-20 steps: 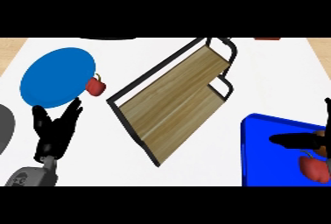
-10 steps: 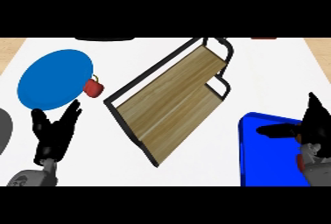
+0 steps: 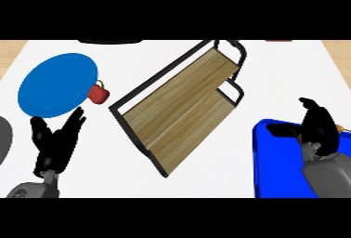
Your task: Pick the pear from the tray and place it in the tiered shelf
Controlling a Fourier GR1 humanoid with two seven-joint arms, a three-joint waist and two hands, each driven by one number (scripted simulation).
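Note:
The blue tray point(image 3: 274, 162) lies at the lower right. My right hand point(image 3: 316, 128) hovers over the tray with its fingers curled downward. The pear is almost fully hidden under it, and only an orange sliver point(image 3: 341, 126) shows at the hand's right side. The tiered shelf point(image 3: 185, 107), wooden boards in a black frame, lies slanted across the middle of the counter, left of the tray. My left hand point(image 3: 58, 139) rests open, fingers up, at the lower left.
A blue plate point(image 3: 58, 83) sits at the upper left with a small red object point(image 3: 99, 94) at its right rim. A grey thing point(image 3: 3, 139) shows at the left edge. A dark object point(image 3: 109, 42) lies along the far edge.
The right hand has come down over the pear and curled over it. It has shifted slightly left. The left hand stayed put.

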